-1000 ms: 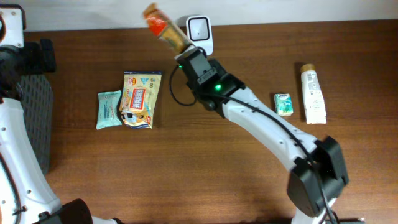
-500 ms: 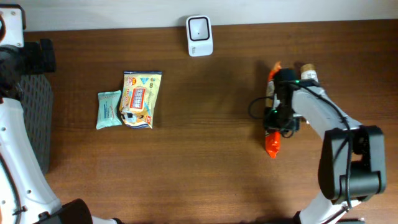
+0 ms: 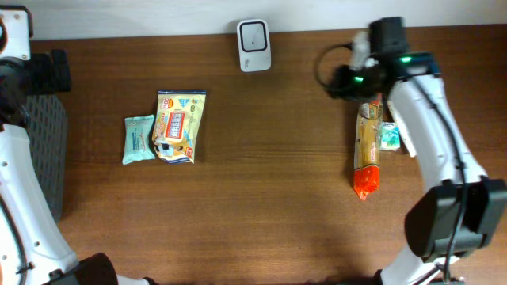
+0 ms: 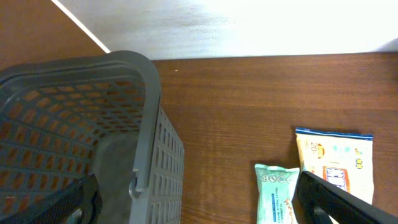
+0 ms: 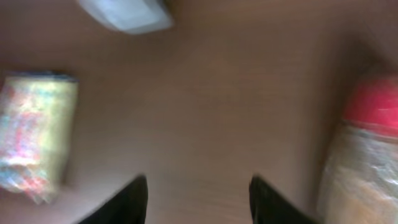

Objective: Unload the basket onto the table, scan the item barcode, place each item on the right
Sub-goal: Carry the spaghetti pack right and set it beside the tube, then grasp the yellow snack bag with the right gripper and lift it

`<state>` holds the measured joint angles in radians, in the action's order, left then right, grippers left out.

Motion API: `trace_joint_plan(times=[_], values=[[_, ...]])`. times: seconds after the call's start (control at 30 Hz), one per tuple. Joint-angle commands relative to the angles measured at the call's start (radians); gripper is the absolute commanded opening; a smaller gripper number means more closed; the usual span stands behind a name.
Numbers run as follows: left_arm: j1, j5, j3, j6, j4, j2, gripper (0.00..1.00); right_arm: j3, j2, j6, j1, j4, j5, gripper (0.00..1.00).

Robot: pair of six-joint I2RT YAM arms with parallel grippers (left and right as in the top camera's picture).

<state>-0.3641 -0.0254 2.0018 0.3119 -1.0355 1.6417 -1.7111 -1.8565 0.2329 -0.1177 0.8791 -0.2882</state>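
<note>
Overhead view: a long snack packet [image 3: 366,150] lies flat on the wooden counter [image 3: 269,206], on the right side. Its long axis runs front to back, with the red end toward the robot. The right fingers [image 5: 134,200] hang just beyond the packet's far end, spread apart with nothing between them, so the packet lies free. The white barcode scanner [image 3: 254,45] stands at the back edge, to their left. The right arm is by far the nearer to the packet. The left fingers [image 4: 333,199] are wide apart over a grey basket [image 4: 93,124], near a teal pack [image 3: 139,138] and a yellow snack bag [image 3: 178,125].
</note>
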Motion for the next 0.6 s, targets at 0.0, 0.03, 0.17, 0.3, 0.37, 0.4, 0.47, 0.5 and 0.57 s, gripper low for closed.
trace_joint_plan(times=[0.0, 0.03, 0.17, 0.3, 0.37, 0.4, 0.47, 0.5, 0.57], values=[[-0.002, -0.005, 0.011, 0.011, 0.0, -0.011, 0.99, -0.013, -0.076, 0.192, -0.222, -0.194, -0.154, 0.51], [-0.002, -0.005, 0.011, 0.011, 0.0, -0.011, 0.99, -0.02, -0.129, 0.242, -0.31, -0.302, -0.158, 0.51], [-0.002, -0.005, 0.011, 0.012, 0.0, -0.011, 0.99, -0.354, -0.486, 0.28, -0.52, -0.253, -0.149, 0.55], [-0.002, -0.005, 0.011, 0.011, 0.0, -0.011, 0.99, -0.437, -0.633, 0.27, -0.586, -0.193, -0.138, 0.61], [-0.002, -0.005, 0.011, 0.011, 0.0, -0.011, 0.99, -0.437, -0.669, 0.27, -0.605, -0.175, -0.146, 0.57], [-0.002, -0.005, 0.011, 0.011, 0.0, -0.011, 0.99, -0.437, -0.671, 0.27, -0.608, -0.17, -0.146, 0.48], [-0.002, -0.005, 0.011, 0.012, 0.0, -0.011, 0.99, -0.437, -0.671, 0.27, -0.609, -0.153, -0.15, 0.33], [-0.002, -0.005, 0.011, 0.011, 0.0, -0.011, 0.99, -0.437, -0.671, 0.27, -0.612, -0.13, -0.149, 0.33], [-0.002, -0.005, 0.011, 0.011, 0.0, -0.011, 0.99, -0.434, -0.671, 0.249, -0.616, -0.067, -0.146, 0.25]])
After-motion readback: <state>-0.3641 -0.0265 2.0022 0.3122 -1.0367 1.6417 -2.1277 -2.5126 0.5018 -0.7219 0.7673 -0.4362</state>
